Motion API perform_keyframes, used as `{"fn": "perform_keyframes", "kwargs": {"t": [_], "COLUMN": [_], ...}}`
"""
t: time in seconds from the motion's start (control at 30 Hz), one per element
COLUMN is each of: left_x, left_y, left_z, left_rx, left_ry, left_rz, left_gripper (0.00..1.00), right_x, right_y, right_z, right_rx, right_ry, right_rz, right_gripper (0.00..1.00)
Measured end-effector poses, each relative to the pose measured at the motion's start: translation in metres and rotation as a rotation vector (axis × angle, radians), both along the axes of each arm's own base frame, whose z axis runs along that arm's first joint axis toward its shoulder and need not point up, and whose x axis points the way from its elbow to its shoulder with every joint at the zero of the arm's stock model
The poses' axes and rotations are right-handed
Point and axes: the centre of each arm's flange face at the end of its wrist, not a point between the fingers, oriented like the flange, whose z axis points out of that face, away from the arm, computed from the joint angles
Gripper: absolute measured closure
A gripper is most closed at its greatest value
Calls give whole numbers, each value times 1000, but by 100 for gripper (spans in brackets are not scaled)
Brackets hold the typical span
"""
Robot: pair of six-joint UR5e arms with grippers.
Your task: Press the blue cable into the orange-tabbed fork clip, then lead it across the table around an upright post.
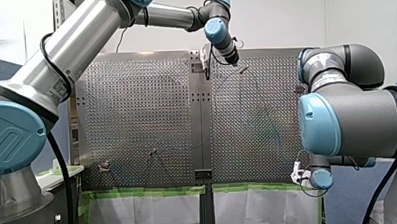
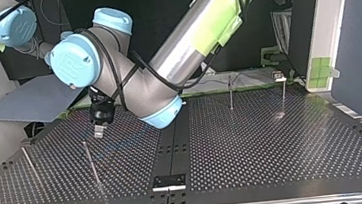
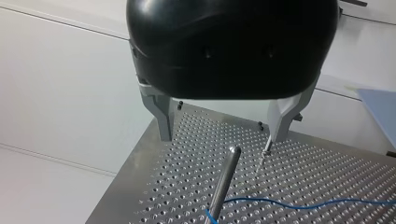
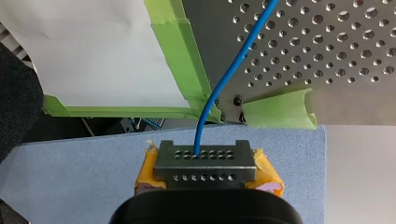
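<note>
Clenched on the blue cable (image 4: 219, 88)

My right end effector (image 4: 205, 156) grips it beyond the perforated counter (image 4: 327, 46) edge. My left end effector (image 3: 222, 136) hangs released, 2 fingers (image 3: 163, 116) spread above an upright post (image 3: 225, 179); the cable passes its foot.

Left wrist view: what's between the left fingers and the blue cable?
The upright post, tip ahead of the fingers, blue cable at its foot; left wrist view.

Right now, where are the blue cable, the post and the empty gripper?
cable (image 4: 223, 79): right wrist view, on its middle stretch.
post (image 3: 223, 184): left wrist view, halfway up its shaft.
left gripper (image 3: 222, 137): left wrist view, in the gap midway between its open fingertips.
</note>
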Motion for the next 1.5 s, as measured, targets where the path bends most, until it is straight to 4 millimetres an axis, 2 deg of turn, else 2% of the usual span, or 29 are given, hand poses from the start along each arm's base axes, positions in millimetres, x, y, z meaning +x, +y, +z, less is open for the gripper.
{"fn": "perform_keyframes", "kwargs": {"t": [0.27, 0.6, 1.5], "left_x": [0, 0, -4], "left_y": [-1, 6, 17], "left_z": [0, -1, -2], "left_rx": [-36, -52, -15], "left_ry": [21, 43, 45], "left_rz": [-15, 51, 166], "left_gripper": [2, 2, 2], "right_x": [0, 0, 1], "right_y": [0, 1, 0], "right_z": [0, 0, 1], "right_rx": [1, 16, 13], "right_ry": [7, 36, 45], "right_rz": [3, 14, 19], "right_gripper": [100, 100, 100]}}
